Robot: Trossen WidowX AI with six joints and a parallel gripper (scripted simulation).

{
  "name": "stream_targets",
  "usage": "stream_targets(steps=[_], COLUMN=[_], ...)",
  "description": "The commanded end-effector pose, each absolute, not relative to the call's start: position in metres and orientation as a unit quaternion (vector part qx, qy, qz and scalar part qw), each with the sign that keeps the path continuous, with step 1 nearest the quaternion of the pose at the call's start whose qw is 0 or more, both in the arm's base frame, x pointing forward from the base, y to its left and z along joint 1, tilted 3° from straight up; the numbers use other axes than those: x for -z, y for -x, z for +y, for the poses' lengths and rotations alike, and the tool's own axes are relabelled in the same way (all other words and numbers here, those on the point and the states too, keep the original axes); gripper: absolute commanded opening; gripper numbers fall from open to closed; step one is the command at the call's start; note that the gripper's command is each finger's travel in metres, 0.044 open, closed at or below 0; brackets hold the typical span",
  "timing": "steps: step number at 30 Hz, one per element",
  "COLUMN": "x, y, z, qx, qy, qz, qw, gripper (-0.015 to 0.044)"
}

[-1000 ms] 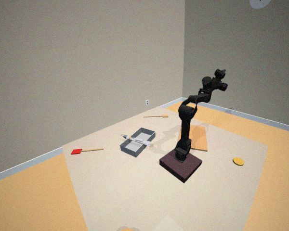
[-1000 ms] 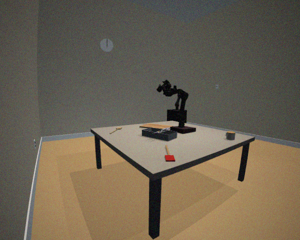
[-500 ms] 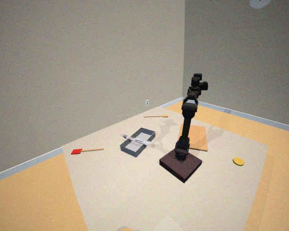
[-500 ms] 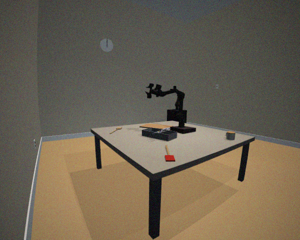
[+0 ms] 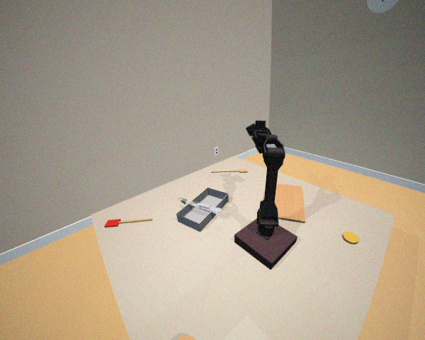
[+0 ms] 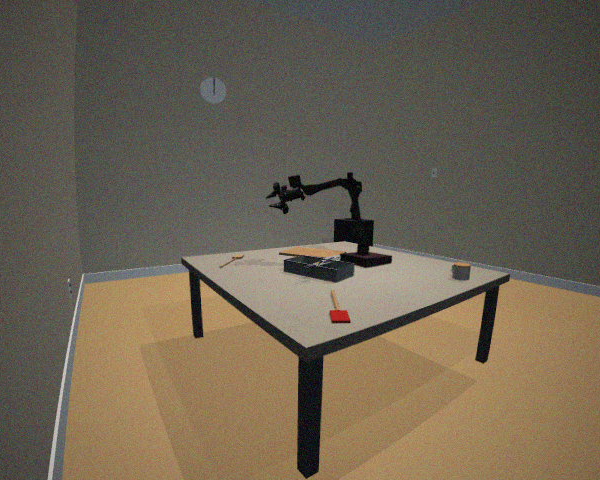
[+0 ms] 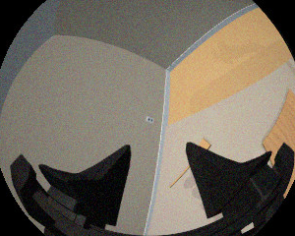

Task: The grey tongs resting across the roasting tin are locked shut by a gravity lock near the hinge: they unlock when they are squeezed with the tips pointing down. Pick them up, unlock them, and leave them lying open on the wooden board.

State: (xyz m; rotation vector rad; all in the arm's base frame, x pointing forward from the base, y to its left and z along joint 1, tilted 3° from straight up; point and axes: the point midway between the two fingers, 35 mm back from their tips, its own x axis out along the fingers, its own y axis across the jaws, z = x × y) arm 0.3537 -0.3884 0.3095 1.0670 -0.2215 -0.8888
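Observation:
The grey tongs (image 5: 204, 207) (image 6: 329, 259) lie closed across the dark roasting tin (image 5: 190, 221) (image 6: 310, 270), their ends reaching past its long walls in the top view. The wooden board (image 5: 291, 201) (image 6: 310, 252) (image 7: 286, 129) lies flat on the table, partly behind the arm in the top view. My gripper (image 6: 268, 201) (image 7: 158, 147) is open and empty, high above the table and well clear of the tongs and tin. The tongs are out of the wrist view. Their lock is too small to make out.
A red-headed spatula (image 5: 112, 222) (image 6: 339, 316) lies left of the tin in the top view. A wooden spatula (image 5: 243, 171) (image 6: 237, 256) (image 7: 206, 144) lies near the table's far edge. A yellow disc (image 5: 350, 237) lies right of the arm's base (image 5: 265, 239). A grey cup (image 6: 460, 271) stands near another edge.

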Motion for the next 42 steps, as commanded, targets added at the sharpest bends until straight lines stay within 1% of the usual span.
stream_targets(steps=[1, 7, 13, 18, 24, 29, 31, 42], x=[-0.28, -0.224, -0.17, -0.132, -0.099, -0.083, -0.08, -0.081], y=[-0.393, -0.444, -0.475, -0.48, -0.461, -0.43, -0.42, -0.419], z=[-0.357, -0.286, -0.199, -0.119, -0.022, 0.052, 0.069, 0.065], qx=[0.387, 0.318, 0.207, 0.086, -0.083, -0.229, -0.264, -0.269], qy=[-0.47, -0.417, -0.336, -0.257, -0.16, -0.088, -0.072, -0.07], qz=[-0.003, 0.185, 0.368, 0.5, 0.625, 0.695, 0.707, 0.709], qw=[0.793, 0.831, 0.842, 0.823, 0.76, 0.676, 0.652, 0.648], gripper=[0.026, 0.026, 0.026, 0.026, 0.026, 0.026, 0.026, 0.026])
